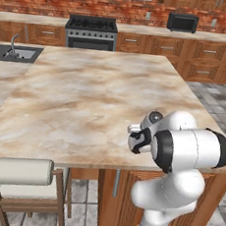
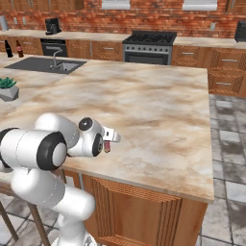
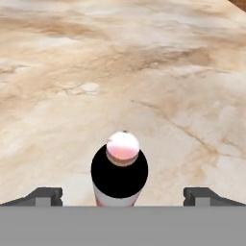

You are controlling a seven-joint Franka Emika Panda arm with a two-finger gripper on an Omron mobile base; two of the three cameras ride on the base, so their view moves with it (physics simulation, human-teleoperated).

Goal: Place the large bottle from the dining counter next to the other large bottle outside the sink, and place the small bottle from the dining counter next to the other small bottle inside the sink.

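The two-finger claw hangs wide open over an upright black-shouldered bottle with a pinkish cap near the beige marbled stone dining counter's near edge; it is probably light, stiff and slick, best gripped below the shoulder.

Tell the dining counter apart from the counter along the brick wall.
The dining counter is broad and marbled beige-brown; the wall counter is narrow and plainer. The dining counter bears a pink-capped bottle; the wall counter carries a microwave. Both top reddish wooden cabinets.
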